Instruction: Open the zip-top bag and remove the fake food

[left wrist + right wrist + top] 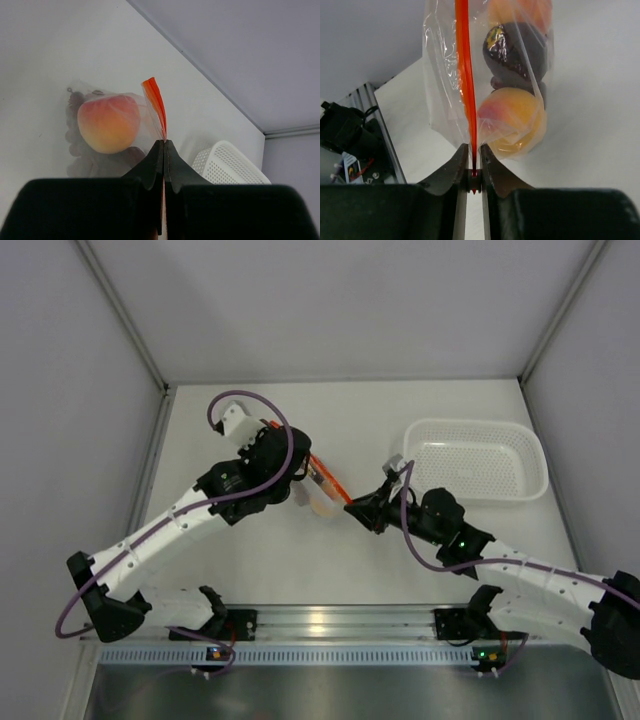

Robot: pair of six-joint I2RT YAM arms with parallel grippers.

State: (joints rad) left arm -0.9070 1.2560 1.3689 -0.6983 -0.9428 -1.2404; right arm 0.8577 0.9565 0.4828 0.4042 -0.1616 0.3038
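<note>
Top external: the zip-top bag at mid-desk is half hidden by the arms. Left end effector clamps its strip. Right end effector sits narrow around it, grip unclear. White desk, grey walls.

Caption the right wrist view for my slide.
Right fingers straddle the zip-top bag's red zip strip, toy fruit visible inside.

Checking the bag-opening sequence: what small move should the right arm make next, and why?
Probably close the right end effector fully on the red zip strip: its jaws flank it with a sliver of gap, while the left end effector is shut on the strip's other end. The fake food sits inside the zip-top bag.
</note>
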